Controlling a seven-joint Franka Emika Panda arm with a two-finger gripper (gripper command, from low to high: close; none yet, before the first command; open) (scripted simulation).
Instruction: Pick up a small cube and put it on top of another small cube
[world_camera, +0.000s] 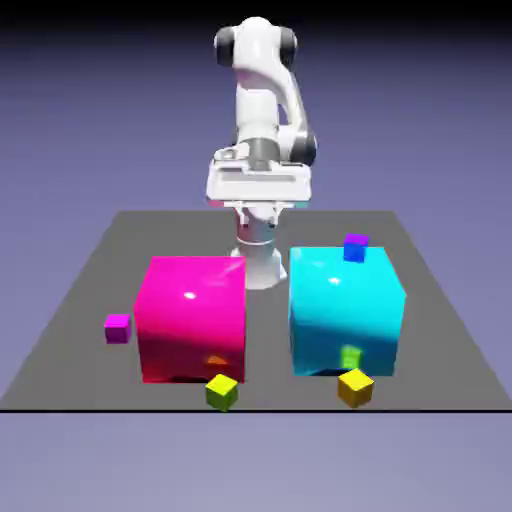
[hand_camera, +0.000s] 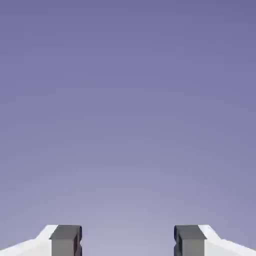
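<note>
The pincer (hand_camera: 128, 240) was released, its fingertips wide apart with nothing between them. I judged that it was held high, at upper middle of the exterior view, to clear both large blocks. The lime cube (world_camera: 222, 392) sat at lower left of centre, before the magenta block (world_camera: 193, 320); the blue cube (world_camera: 356, 248), at right of centre, appeared on top of the cyan block (world_camera: 345, 312), which probably called for an approach from above.

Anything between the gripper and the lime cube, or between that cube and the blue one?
Nothing visible blocks gripper to lime cube from above; the pink block and cyan block stand toward the blue cube.
</note>
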